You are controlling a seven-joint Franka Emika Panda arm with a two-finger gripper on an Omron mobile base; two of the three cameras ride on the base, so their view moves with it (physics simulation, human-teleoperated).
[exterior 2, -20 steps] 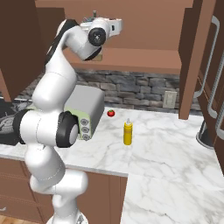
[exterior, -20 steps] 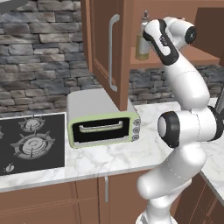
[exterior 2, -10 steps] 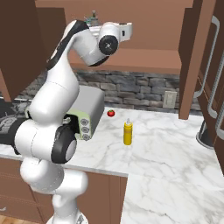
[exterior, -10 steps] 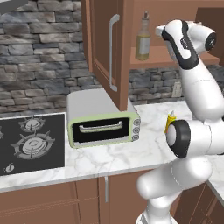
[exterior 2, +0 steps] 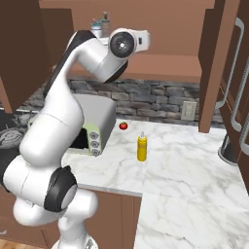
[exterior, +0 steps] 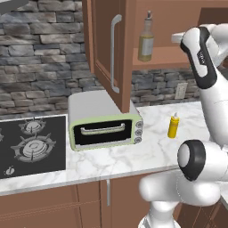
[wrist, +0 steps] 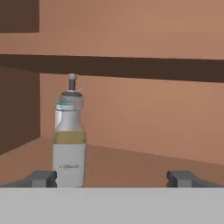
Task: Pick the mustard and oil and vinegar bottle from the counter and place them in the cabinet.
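Note:
The oil and vinegar bottle point(exterior: 145, 40) stands upright on the shelf of the open cabinet point(exterior: 165, 59), near its left side; its dark pourer top point(exterior 2: 102, 21) peeks over my arm in the right base view. In the hand view the bottle point(wrist: 69, 140) is ahead and to the left, just inside the left fingertip point(wrist: 43, 177). My gripper point(wrist: 111, 178) is open, holds nothing, and is drawn back from the bottle. The mustard point(exterior: 173, 126) stands upright on the counter point(exterior: 151, 153), right of the toaster oven, also seen as the yellow mustard point(exterior 2: 142, 147).
A pale green toaster oven point(exterior: 104, 120) sits under the open cabinet door point(exterior: 107, 49) with its silver handle. A stove point(exterior: 31, 144) lies at the left. A small tomato point(exterior 2: 123, 126) rests by the wall. Another open door point(exterior 2: 210, 63) hangs at the right.
My hand has pulled away from the bottle on the shelf and swung to the right. The bottle stays upright on the shelf. The jaws have stayed open.

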